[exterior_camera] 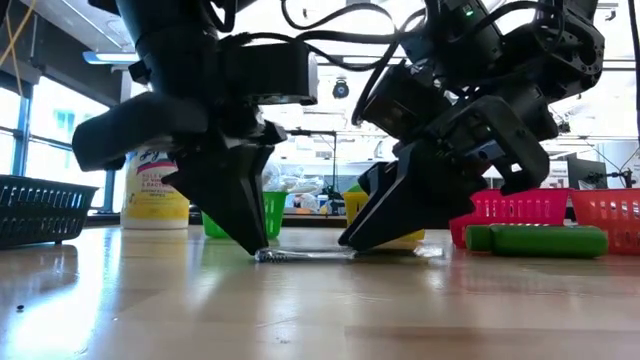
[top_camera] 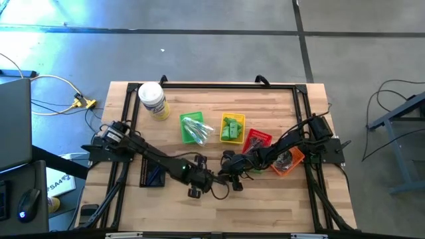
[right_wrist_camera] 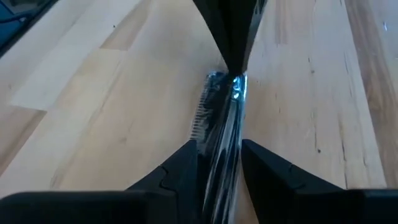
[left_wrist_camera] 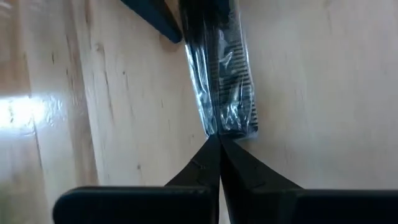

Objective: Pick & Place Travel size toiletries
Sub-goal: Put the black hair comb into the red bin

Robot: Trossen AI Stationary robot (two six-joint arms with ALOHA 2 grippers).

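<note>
Both tools (left_wrist_camera: 219, 142) (right_wrist_camera: 219, 155) pinching one clear comb packet (left_wrist_camera: 225, 81) (opposite ends)

A big white jar (top_camera: 153, 100) with a yellow label stands near the bench's (top_camera: 265, 206) far left corner; green (top_camera: 193, 127), yellow (top_camera: 233, 128), red (top_camera: 256, 141) and orange (top_camera: 289, 161) baskets sit mid-bench.

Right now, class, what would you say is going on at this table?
Both arms meet near the table's front middle over one clear packet holding a dark comb, which lies flat on the wood. The left pincer is shut on one end of the packet. The right pincer grips the other end. Behind them stand the green basket, yellow basket, red basket and orange basket, plus a white jar. A green tube lies on the table.
</note>
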